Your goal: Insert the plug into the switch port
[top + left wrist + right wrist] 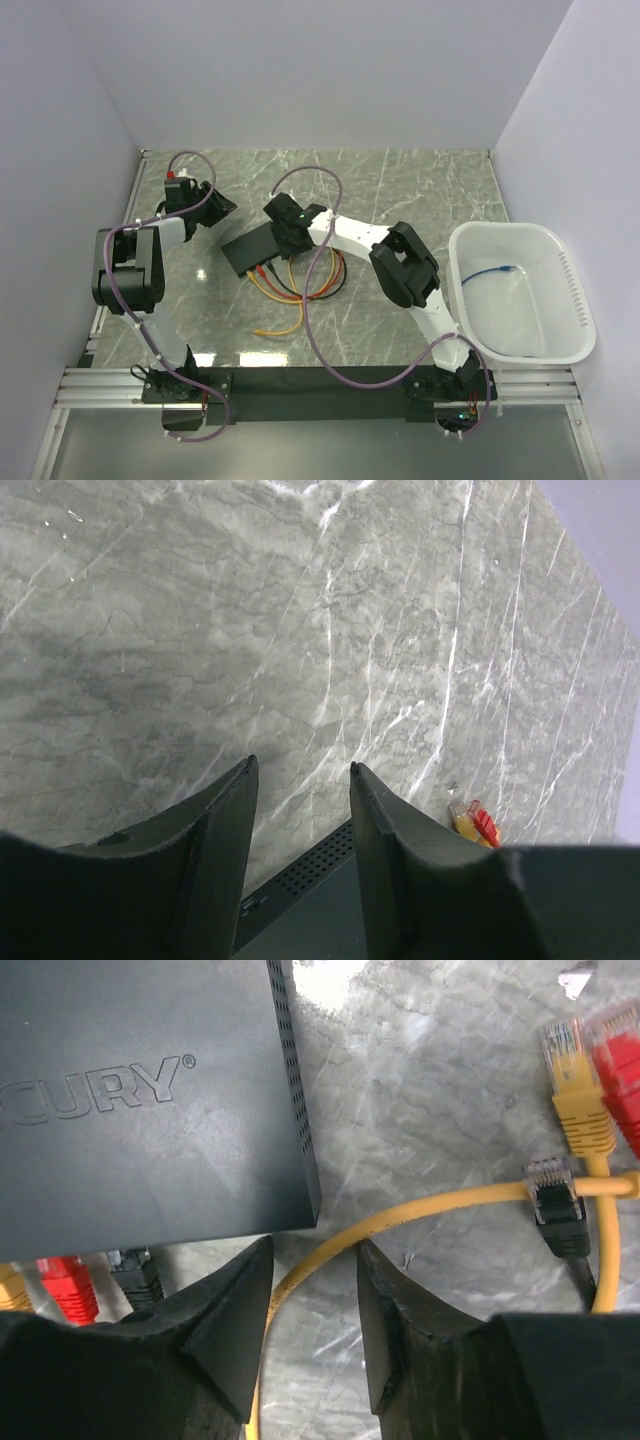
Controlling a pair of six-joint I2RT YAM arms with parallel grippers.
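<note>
Right gripper (pixel 313 1260) hangs empty, jaws apart, over a yellow cable (pixel 400 1212) just beside the switch (pixel 150 1110) on the surface (pixel 430 1080); left gripper (pixel 302 770) likewise open, so I'd pinch the yellow cable between the right gripper's fingers.

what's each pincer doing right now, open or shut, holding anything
Left pincer: open, holding nothing.
Right pincer: open, holding nothing, just off the corner of the switch.
</note>
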